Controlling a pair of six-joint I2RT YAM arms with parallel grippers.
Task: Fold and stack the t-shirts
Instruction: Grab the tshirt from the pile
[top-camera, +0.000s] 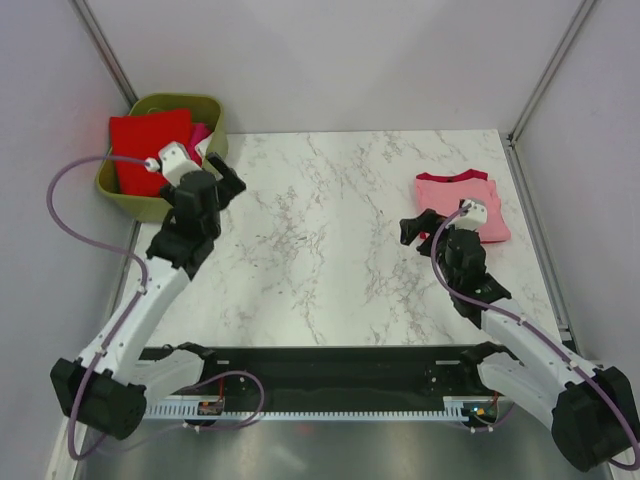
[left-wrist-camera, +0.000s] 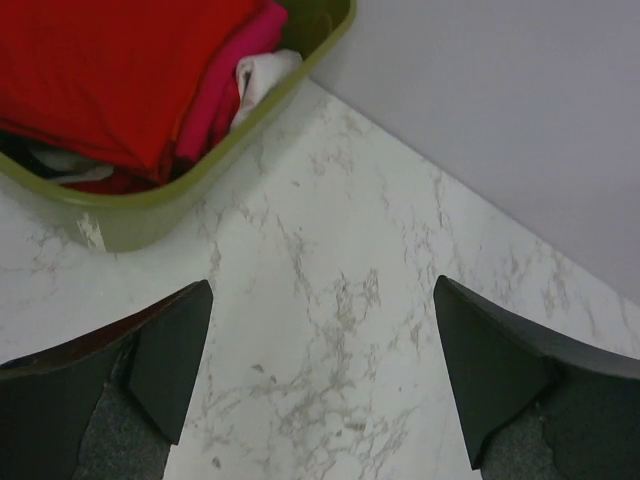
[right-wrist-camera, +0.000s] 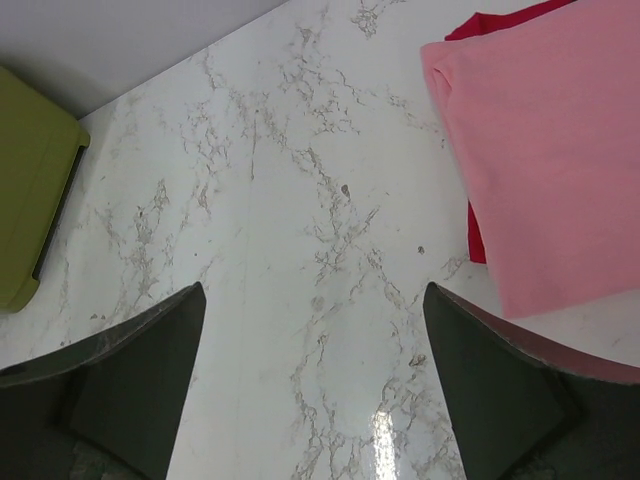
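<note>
A bright red t-shirt (top-camera: 148, 148) lies folded in the olive-green tub (top-camera: 205, 108) at the back left, over other cloth; it also shows in the left wrist view (left-wrist-camera: 110, 70). A light pink t-shirt lies folded on top of a dark pink-red one on the marble table at the right; it also shows in the right wrist view (right-wrist-camera: 540, 140). My left gripper (top-camera: 228, 182) is open and empty above the table, just right of the tub. My right gripper (top-camera: 412, 232) is open and empty, just left of the pink shirt.
The tub (left-wrist-camera: 150, 215) also holds a magenta cloth (left-wrist-camera: 225, 85) and a white cloth (left-wrist-camera: 262, 72). Grey walls enclose the table on three sides. A black rail (top-camera: 330, 365) runs along the near edge between the arm bases.
</note>
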